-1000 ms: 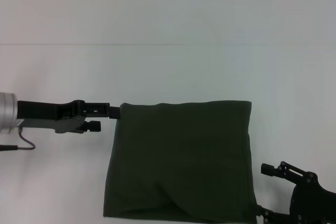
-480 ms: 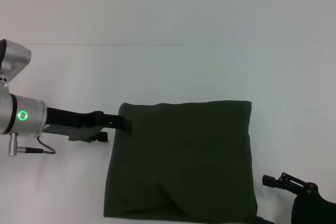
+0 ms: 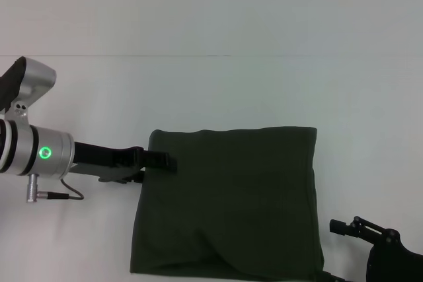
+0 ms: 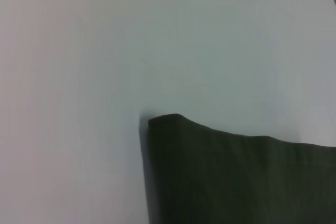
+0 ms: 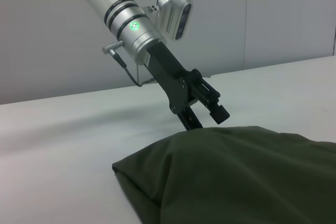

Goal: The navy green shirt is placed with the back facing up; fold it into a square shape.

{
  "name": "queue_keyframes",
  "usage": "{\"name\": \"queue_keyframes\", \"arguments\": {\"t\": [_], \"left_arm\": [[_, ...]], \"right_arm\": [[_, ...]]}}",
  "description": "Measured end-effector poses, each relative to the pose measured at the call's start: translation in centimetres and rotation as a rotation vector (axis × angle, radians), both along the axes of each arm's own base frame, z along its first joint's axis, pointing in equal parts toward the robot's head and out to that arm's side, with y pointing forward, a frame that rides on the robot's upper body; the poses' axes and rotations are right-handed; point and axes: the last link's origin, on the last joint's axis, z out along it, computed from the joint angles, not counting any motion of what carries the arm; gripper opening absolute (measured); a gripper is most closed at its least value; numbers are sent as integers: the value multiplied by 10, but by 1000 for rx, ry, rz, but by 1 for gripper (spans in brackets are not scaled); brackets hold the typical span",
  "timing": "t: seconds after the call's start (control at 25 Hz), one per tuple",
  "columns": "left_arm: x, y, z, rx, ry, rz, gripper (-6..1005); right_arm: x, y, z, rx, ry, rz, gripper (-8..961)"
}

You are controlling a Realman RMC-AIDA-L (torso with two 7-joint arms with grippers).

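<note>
Left gripper (image 3: 157, 161), fingers spread, has slid inward over the already square-folded shirt (image 3: 231, 203): about to grip its left edge; right gripper (image 3: 370, 242) parked, state unclear.

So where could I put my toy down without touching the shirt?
Bare table lies beyond the navy green shirt, and to its right above the right gripper. It is crowded at the shirt's left edge, where the left gripper reaches over the cloth.

Left hand (image 5: 207, 114) over folded shirt (image 5: 236, 177)
</note>
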Motion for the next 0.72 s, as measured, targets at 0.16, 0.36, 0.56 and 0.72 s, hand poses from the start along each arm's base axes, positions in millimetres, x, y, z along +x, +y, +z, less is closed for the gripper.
{"name": "queue_keyframes", "arguments": {"t": [0.16,0.36,0.56,0.72], "left_arm": [[1,0,-1,2,-8,-2,900],[4,1,-5,3,8,-26,832],[4,3,-6,9,18,-33,749],[4,3,-5,16,14,-34,488]], "right_arm": [[0,1,0,1,3,-3,905],[-1,2,1,4,4,-4,904],[-1,3,1,6,3,-2,904],[-1,3,1,6,3,-1,904]]}}
